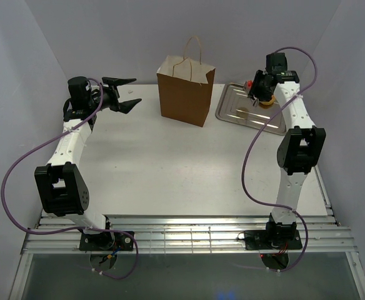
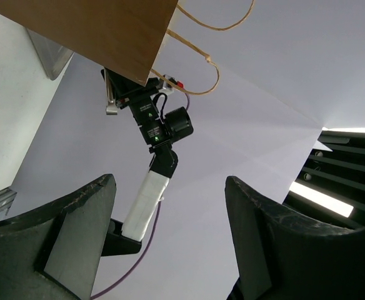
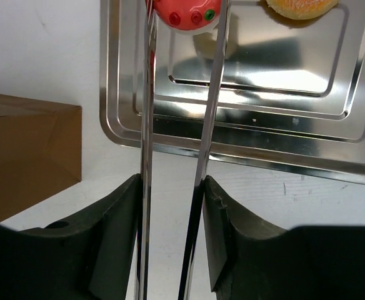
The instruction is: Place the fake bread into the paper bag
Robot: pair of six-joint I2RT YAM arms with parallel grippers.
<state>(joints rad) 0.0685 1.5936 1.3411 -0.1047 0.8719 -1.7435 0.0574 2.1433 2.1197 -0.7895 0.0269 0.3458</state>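
Observation:
The brown paper bag (image 1: 185, 94) stands upright at the back middle of the table, handles up. My right gripper (image 1: 262, 87) is shut on the long thin metal tongs (image 3: 146, 125). The tong tips pinch the red-topped tart (image 3: 185, 12) over the silver tray (image 3: 232, 134). The orange donut (image 3: 301, 7) lies on the tray beside it, and it also shows in the top view (image 1: 267, 102). My left gripper (image 1: 137, 90) is open and empty, raised to the left of the bag and pointing toward it. The other pastries are out of view.
The silver tray (image 1: 232, 103) lies right of the bag, at the back right. In the left wrist view the bag's corner (image 2: 95, 31) and its loop handles (image 2: 201, 69) hang in front of the right arm (image 2: 154, 125). Walls close in at the back and both sides.

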